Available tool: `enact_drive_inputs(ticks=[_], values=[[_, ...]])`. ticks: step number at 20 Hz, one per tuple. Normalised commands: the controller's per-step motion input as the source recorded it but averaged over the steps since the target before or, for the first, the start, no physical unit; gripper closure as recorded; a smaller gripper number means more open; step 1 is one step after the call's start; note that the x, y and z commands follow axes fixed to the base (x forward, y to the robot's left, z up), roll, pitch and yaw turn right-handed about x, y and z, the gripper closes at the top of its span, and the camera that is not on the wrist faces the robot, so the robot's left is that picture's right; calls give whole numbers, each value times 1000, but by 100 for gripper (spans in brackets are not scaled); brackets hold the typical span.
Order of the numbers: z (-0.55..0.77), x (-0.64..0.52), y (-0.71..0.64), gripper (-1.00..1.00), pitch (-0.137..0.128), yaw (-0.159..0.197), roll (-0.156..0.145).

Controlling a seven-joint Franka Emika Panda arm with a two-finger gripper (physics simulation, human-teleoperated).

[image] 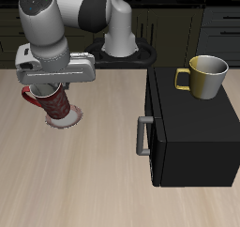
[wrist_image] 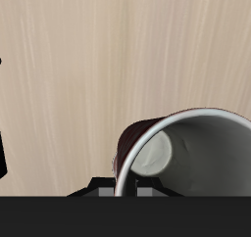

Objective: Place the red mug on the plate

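Gripper state: the gripper point(image: 53, 83) is clamped on the rim of the red mug point(image: 54, 101); the wrist view shows the rim held against the finger bases, with one finger inside the mouth and the other outside.
Gripper position: directly above the plate point(image: 66, 119), under the arm's grey wrist body.
Red mug, location: over the plate, hanging from the gripper.
Red mug, attitude: tilted, mouth leaning away from the black cabinet point(image: 192, 128), base angled down toward the plate.
Red mug, contact: base is at the plate surface or just above it; contact cannot be confirmed.
Red mug, handle: red loop points away from the black cabinet.
Red mug, interior: grey-white, visible in the wrist view point(wrist_image: 186, 158).
Plate: lies flat on the wooden table point(image: 56, 184), near the cabinet's handle side; partly covered by the mug, rim and part of the white surface show.
Black cabinet: stands on the table, grey handle point(image: 142, 135) on the face nearest the plate.
Yellow-olive mug point(image: 206, 76): upright on top of the cabinet, well apart from the plate.
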Motion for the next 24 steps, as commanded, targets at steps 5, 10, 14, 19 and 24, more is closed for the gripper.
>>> enact_drive_inputs(ticks=[5, 10, 14, 19, 24], values=[[-88, -373, 40, 100, -70, -20, -23], [-34, -138, -48, 100, 4, -6, 1], [88, -197, -18, 100, -35, -12, -13], [40, -366, 2, 100, -44, -7, 9], [-94, -238, 105, 100, -20, 21, 28]])
